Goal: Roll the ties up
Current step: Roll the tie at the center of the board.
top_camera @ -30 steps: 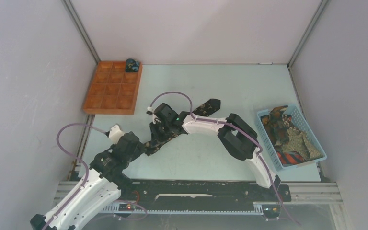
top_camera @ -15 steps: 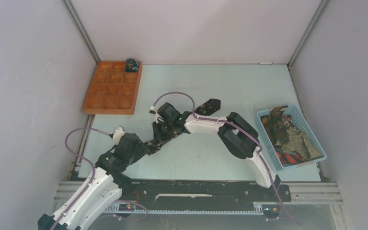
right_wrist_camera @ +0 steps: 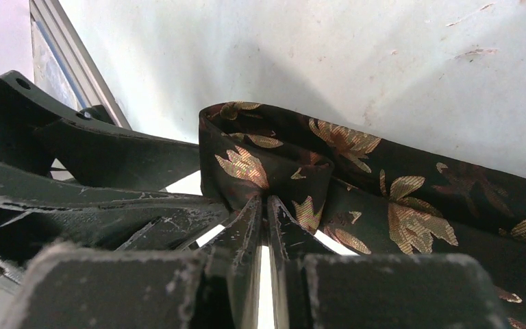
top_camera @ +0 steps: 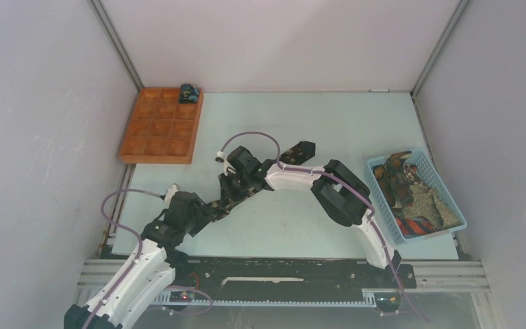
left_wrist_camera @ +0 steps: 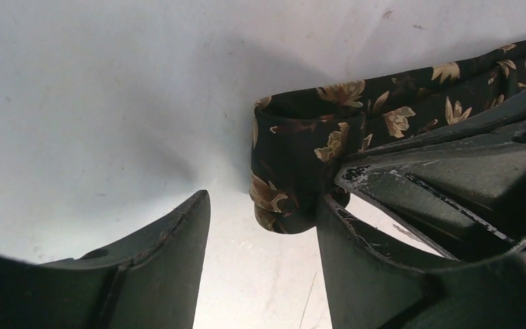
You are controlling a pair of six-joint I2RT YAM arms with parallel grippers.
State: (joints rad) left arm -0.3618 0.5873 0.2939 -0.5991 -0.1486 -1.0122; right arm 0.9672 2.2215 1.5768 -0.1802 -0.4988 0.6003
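Note:
A black tie with tan leaves (top_camera: 294, 152) lies diagonally across the table middle. Its near end is folded over into the start of a roll (left_wrist_camera: 294, 171). My right gripper (right_wrist_camera: 265, 200) is shut on a fold of that rolled end (right_wrist_camera: 267, 154). It shows in the top view (top_camera: 231, 195) just right of the left gripper. My left gripper (left_wrist_camera: 260, 209) is open, its jaws wide apart, with the rolled end just beyond the fingertips and touching the right finger (left_wrist_camera: 356, 247). In the top view the left gripper (top_camera: 209, 209) sits at the tie's near end.
An orange compartment tray (top_camera: 159, 127) stands at the back left with one rolled dark bundle (top_camera: 189, 93) in its far right corner cell. A blue mesh basket (top_camera: 445, 188) at the right holds several loose ties (top_camera: 411, 195).
My left arm has moved down toward the tie's near end. My right gripper has barely moved, still holding the tie.

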